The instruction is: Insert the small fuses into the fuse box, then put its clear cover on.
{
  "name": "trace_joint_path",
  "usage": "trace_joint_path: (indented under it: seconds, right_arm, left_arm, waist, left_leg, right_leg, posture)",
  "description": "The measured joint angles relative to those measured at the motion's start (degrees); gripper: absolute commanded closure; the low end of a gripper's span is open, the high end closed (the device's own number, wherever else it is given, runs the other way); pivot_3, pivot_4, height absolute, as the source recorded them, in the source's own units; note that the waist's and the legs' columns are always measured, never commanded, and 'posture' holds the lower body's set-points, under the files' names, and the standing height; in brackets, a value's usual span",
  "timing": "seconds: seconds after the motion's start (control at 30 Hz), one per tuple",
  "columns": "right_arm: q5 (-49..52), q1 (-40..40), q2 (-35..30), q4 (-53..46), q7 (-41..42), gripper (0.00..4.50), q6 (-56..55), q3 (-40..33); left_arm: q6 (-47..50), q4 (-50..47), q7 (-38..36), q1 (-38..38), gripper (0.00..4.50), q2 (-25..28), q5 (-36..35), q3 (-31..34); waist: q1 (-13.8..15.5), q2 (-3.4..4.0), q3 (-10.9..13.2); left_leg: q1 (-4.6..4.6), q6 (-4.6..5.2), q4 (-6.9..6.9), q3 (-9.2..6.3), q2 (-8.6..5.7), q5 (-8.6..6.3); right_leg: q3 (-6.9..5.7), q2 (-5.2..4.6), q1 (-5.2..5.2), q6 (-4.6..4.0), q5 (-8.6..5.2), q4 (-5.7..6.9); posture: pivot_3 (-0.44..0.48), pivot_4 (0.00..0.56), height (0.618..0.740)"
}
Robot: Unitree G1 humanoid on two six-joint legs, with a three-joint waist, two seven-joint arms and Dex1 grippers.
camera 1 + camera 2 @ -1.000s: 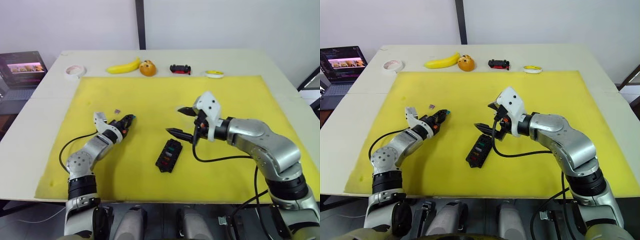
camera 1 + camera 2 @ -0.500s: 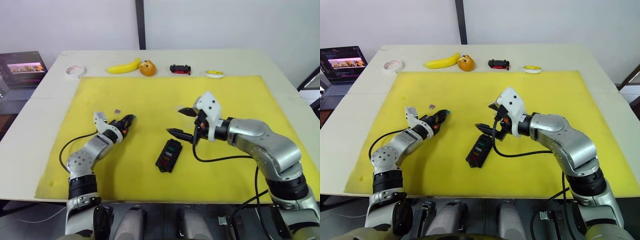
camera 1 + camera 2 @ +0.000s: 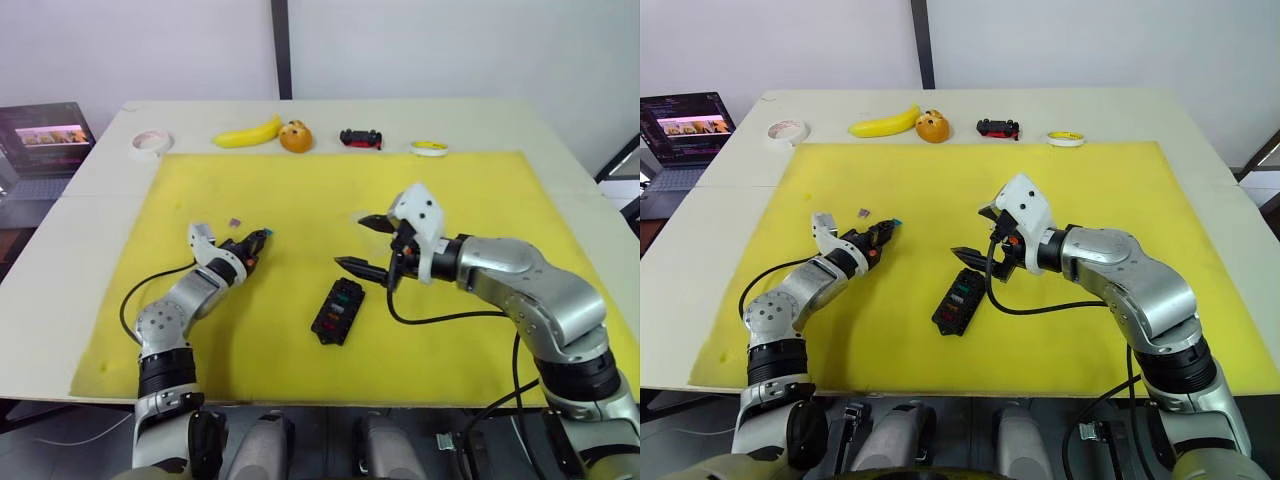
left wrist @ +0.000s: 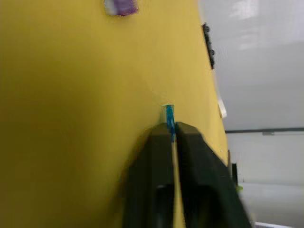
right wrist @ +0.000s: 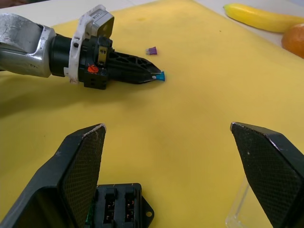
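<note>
Two grippers: left gripper (image 3: 262, 238) pinching a teal fuse (image 5: 160, 76); right gripper (image 3: 363, 243) spread, at 1 o'clock above fuse box (image 3: 337, 311)

2 loose fuses (image 5: 159, 76), 1 box (image 3: 337, 311)

My 2 arms are brushed silver shells with black ribbed rings at the joints. A white angular camera housing sits on my right wrist (image 3: 418, 215); a smaller white block sits on my left wrist (image 3: 201, 240). Black cables loop loose beside each forearm. My left gripper (image 5: 152, 76) has 2 tapered black fingers (an orange mark on its base); my right gripper's fingers (image 5: 85, 166) carry cross-hatched pads.
</note>
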Motion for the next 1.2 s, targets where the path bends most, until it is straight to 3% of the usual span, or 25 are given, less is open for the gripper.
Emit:
trace_joint_path:
  seconds: [0.5, 0.73, 0.9, 1.07, 1.2]
  right_arm:
    - [1.5, 0.1, -0.2, -0.2, 0.0, 0.0, 0.8, -1.1]
    - [13.5, -0.2, 6.3, -1.0, -3.3, 0.0, 9.3, -8.8]
    - [26.0, -2.8, 13.9, -0.9, -11.7, 0.0, 16.1, -15.8]
    - [34.1, -3.0, 17.8, -0.9, -21.1, 0.0, 18.4, -17.4]
    - [39.8, -2.2, 20.9, -0.9, -29.3, 0.0, 17.9, -17.9]
  left_arm:
    - [3.0, -3.0, 0.5, 1.2, 4.48, 1.3, -1.4, 0.4]
    - [14.8, -5.9, -3.7, 1.9, 4.48, 12.1, -13.0, 0.4]
    - [20.1, -9.0, -8.7, -0.9, 4.48, 19.3, -24.5, -1.3]
    - [19.1, -11.1, -8.9, -1.9, 4.48, 19.9, -35.1, -6.5]
    - [17.5, -13.3, -9.5, -2.6, 4.48, 19.4, -38.8, -9.5]
  waist:
    - [-0.3, -0.03, 0.0]
    - [-1.3, -0.14, 0.1]
    - [-1.3, -0.12, 0.1]
    - [-1.4, -0.11, 0.1]
    - [-1.5, -0.11, 0.1]
  left_leg:
    - [-0.03, 0.0, -0.05, 0.01, 0.03, 0.0]
    - [-0.37, -0.11, -0.08, -0.06, 0.12, 0.06]
    - [-0.38, -0.07, -0.12, -0.12, 0.14, 0.04]
    - [-0.4, -0.12, -0.13, -0.07, 0.1, 0.06]
    - [-0.4, -0.09, -0.15, -0.07, 0.16, 0.05]
  right_leg:
    - [0.01, 0.02, -0.07, 0.0, 0.0, -0.01]
    - [0.0, 0.06, -0.45, -0.01, 0.0, 0.05]
    - [0.01, 0.01, -0.46, -0.04, 0.01, 0.06]
    - [0.1, -0.05, -0.51, -0.04, 0.01, 0.04]
    - [0.1, 0.0, -0.55, -0.04, 0.01, 0.06]
  posture:
    - [0.0, 0.15, 0.74]
    - [0.0, 0.15, 0.74]
    - [0.0, 0.15, 0.74]
    - [0.0, 0.15, 0.74]
    - [0.0, 0.15, 0.74]
